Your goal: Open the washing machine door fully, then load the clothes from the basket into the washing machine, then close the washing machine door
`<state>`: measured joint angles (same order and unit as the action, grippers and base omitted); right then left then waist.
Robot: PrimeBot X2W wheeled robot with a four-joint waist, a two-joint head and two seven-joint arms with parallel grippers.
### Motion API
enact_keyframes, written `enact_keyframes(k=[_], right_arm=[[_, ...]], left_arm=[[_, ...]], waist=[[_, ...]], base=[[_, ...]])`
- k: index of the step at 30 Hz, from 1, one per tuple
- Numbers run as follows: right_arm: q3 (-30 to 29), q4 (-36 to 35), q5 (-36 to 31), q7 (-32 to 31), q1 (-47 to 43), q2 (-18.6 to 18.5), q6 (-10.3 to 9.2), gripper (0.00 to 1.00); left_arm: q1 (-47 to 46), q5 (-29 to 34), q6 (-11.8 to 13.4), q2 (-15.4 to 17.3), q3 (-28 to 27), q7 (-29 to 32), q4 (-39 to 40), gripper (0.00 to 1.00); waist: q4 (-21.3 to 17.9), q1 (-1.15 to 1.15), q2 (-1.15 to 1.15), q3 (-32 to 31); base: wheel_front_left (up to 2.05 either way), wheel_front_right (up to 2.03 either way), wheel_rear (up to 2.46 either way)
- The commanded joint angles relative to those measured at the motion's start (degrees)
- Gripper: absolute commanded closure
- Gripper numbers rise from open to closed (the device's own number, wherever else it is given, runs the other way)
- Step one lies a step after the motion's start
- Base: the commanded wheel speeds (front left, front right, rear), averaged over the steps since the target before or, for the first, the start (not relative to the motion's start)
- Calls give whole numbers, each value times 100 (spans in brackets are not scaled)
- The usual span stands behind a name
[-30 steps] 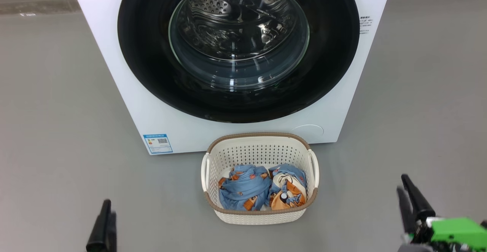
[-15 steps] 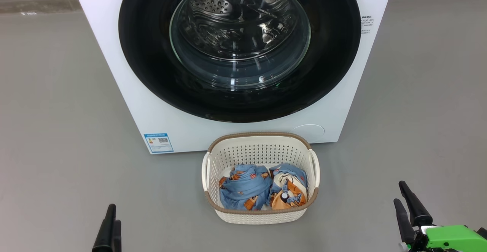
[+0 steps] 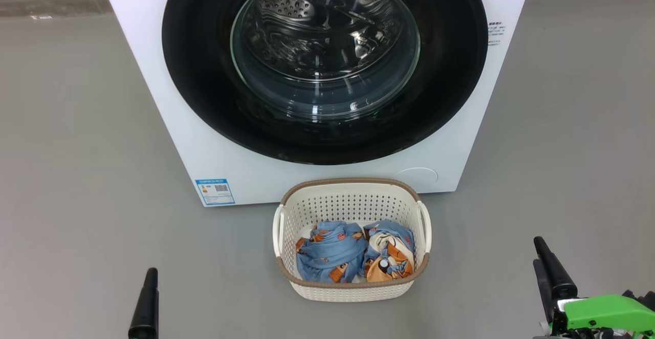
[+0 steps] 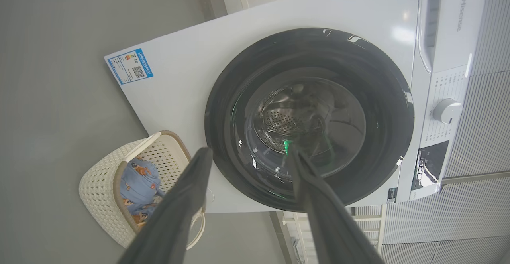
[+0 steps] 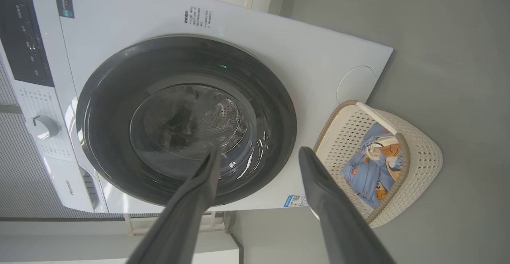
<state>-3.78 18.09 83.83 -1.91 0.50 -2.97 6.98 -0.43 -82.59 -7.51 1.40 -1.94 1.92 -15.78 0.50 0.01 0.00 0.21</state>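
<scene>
Grey floor (image 3: 77,134) is stretching across the head view, and the washing machine (image 3: 153,103) is standing on it at the top centre. The washing machine door (image 3: 204,88) is sitting shut against the white front, just as it was a second ago. The basket (image 3: 353,290) is resting on the floor just below the door, and the clothes (image 3: 330,254) are lying bunched inside it, unmoved. Everything in the head view is sitting a touch further right than before, the blue label sticker (image 3: 215,191) included, so the camera is doing the shifting, not the things.

The left fingers (image 4: 185,194) are changing most: a second ago they were showing mostly open at the lower left of the head view, and now they are standing wide apart in the left wrist view, holding nothing and framing the door. The right fingers (image 5: 326,200) are likewise standing spread wide and empty in the right wrist view, where earlier they were already mostly open at the lower right of the head view, with the green housing (image 3: 598,311) sitting behind them at the bottom edge
</scene>
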Motion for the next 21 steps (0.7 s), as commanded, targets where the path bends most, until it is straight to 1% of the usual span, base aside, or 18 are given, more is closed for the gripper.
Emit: enact_keyframes(k=[1, 9, 10, 21], right_arm=[[81, -195, -228, 83, 285, -137, 12, 0], [259, -226, -747, 217, 345, -242, 15, 0], [259, -226, -747, 217, 345, -242, 15, 0], [515, -238, -1510, 402, 420, -381, 20, 0]], left_arm=[[-189, 234, 1, 95, -33, -80, 227, 0], [-199, 820, 1, 93, 16, -214, 319, 0], [-199, 820, 1, 93, 16, -214, 319, 0], [-218, 1810, 1, 122, 136, -400, 379, 0]], waist=[[3, 0, 0, -1], [16, 0, 0, 2], [16, 0, 0, 2], [21, 0, 0, 19]], base=[[0, 0, 0], [0, 0, 0], [0, 0, 0], [0, 0, 0]])
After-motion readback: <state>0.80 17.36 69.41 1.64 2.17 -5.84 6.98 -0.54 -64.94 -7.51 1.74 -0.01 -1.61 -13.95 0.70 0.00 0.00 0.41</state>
